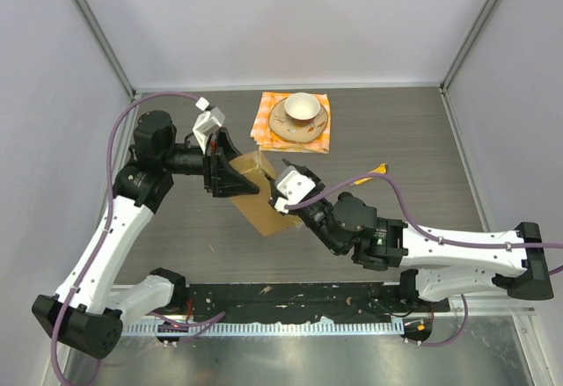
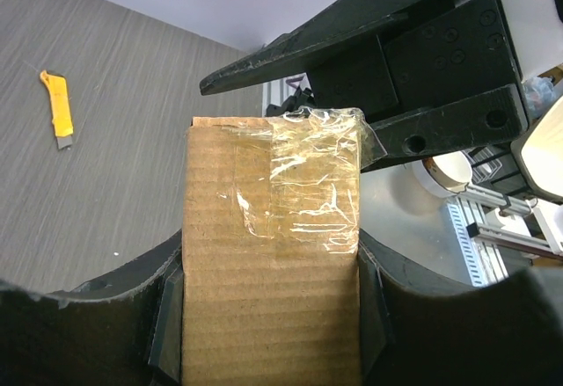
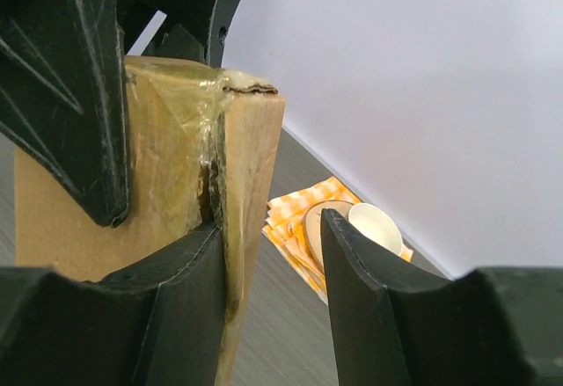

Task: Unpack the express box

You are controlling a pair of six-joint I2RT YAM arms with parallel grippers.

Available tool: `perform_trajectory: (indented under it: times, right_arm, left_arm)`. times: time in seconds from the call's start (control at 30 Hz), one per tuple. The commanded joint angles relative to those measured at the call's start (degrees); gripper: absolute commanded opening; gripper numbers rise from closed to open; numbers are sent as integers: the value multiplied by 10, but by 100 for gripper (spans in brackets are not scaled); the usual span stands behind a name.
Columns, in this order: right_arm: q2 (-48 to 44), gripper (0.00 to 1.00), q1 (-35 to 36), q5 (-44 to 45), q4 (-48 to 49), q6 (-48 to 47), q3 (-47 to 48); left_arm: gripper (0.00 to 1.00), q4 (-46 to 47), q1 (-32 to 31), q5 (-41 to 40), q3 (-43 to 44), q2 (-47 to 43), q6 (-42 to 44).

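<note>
**Express box clamped, seam taped, contents unverified**

Location: the express box (image 1: pixel 264 213) sits tilted at the centre of the top view, between the two arms. It is below the orange checkered cloth (image 1: pixel 264 131) that carries the saucer (image 1: pixel 299 124) and cup (image 1: pixel 302 105).

Grip: your left gripper (image 2: pixel 268 289) is clamped across the box's width, one finger on each side wall. Your right gripper (image 3: pixel 268 228) stands part-open around a narrow edge of the box — one finger against the cardboard, the other apart from it, with cloth showing through the gap.

Handling, as judged: the box is thin corrugated card, so it is probably light, stiff along its edges and easy to crush on the broad faces. Hold it by the side walls. The clear tape (image 2: pixel 308 175) over the end seam is wrinkled and glossy, so likely slippery — its loose corner at the upper right of the left wrist view looks a poor place to pinch.

Not established: what is inside, whether the lower edge touches the table, and how far the tape runs down the far face. A yellow knife (image 2: pixel 60 109) lies at the upper left of the left wrist view, well apart from the box.
</note>
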Motion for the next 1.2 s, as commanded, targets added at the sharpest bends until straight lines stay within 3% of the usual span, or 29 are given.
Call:
perform_trajectory:
  times: [0.0,0.4,0.5,0.53,0.63,0.7,0.87,0.9,0.93,1.0,1.1,1.17]
  right_arm:
    - [31,50,1,-52,123,-12,66]
    - [56,49,5,-99,94,-10,117]
    - [54,39,5,-95,74,3,118]
    - [50,24,5,-96,65,19,118]
    - [24,6,4,-124,4,64,115]
    - [-1,4,-3,-158,-56,117,117]
    - [-53,9,-22,-174,-141,192,113]
    - [-71,13,-26,-172,-146,205,110]
    - [-77,29,-28,-165,-152,209,106]
    - [-89,40,-28,-166,-167,216,95]
    - [-83,49,-28,-169,-211,234,88]
    - [-69,49,-28,-165,-232,242,86]
  left_arm:
    - [0,7,-29,78,-12,-18,-23]
    - [0,7,-43,79,-38,-23,-19]
    - [0,8,-43,80,-30,-25,-19]
    - [0,8,-43,82,-28,-25,-19]
    - [0,7,-43,88,-22,-27,-14]
    - [0,4,-43,101,-17,-28,-10]
    - [0,-2,-43,113,3,-17,-10]
    - [0,-2,-43,111,6,-17,-8]
    - [0,-3,-43,106,7,-17,-7]
    - [0,-1,-43,94,11,-18,-6]
    - [0,0,-42,83,14,-17,-8]
    - [0,1,-41,75,18,-15,-13]
